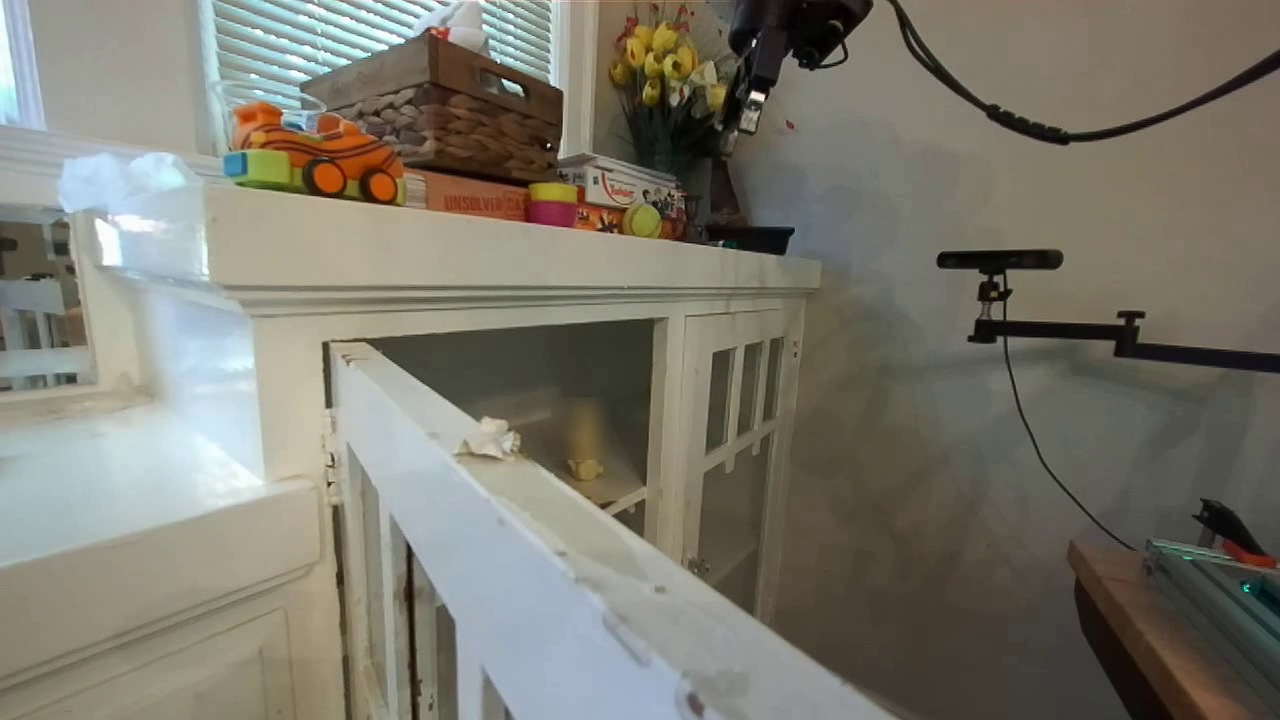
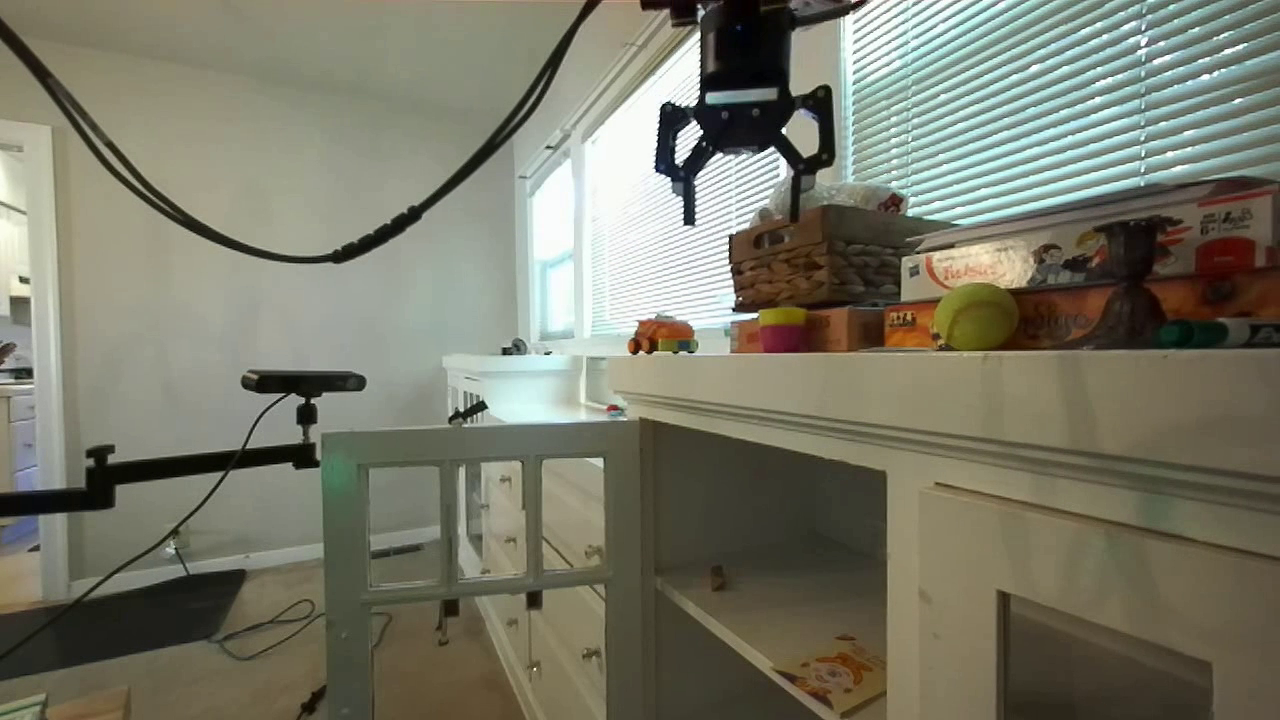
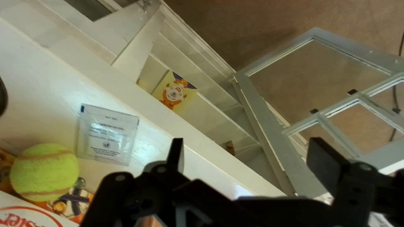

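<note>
Tennis ball (image 3: pixel 44 171) beside likely sachet (image 3: pixel 108 135)

Bench (image 3: pixel 34 90): painted, smooth, glossy. Door (image 1: pixel 590 540): paint chipped, rough along the top edge. Basket (image 1: pixel 480 118): coarse woven fibre, wooden upper band. Sachet (image 3: pixel 107 135): shiny plastic film. Tennis ball (image 3: pixel 44 172): matt fuzzy felt. Toy car (image 1: pixel 315 152): smooth plastic. Game box (image 2: pixel 1070 246): printed card, glossy. Jaws: matt black, shiny metal on the fingers (image 1: pixel 752 108).

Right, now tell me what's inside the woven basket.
Above the rim of the woven basket, something white with a bit of red shows, perhaps crumpled plastic. Anything lower is hidden behind its sides in both exterior views, so I can't say what else it holds.
</note>
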Robot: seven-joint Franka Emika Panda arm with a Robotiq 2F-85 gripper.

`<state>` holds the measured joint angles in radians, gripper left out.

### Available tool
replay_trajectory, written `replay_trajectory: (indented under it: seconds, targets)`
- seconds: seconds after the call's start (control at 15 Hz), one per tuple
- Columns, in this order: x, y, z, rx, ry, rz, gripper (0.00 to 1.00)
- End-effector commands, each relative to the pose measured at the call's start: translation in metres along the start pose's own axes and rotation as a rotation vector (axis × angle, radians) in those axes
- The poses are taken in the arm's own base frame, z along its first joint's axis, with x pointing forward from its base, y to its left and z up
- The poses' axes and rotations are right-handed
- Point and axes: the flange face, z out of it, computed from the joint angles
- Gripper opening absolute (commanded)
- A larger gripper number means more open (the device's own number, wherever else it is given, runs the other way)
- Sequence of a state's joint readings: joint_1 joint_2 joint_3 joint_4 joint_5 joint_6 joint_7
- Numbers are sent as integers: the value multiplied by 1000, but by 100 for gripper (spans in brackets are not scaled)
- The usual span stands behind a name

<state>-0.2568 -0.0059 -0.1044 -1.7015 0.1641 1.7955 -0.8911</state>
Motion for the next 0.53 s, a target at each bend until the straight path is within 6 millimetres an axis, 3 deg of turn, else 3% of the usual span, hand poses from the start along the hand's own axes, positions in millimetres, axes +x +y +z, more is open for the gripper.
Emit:
replay_trajectory:
  seconds: [0.0, 0.47]
  targets:
    - [1, -2, 29, -82, -58, 165, 100]
    - [-2, -32, 62, -96, -189, 538, 100]
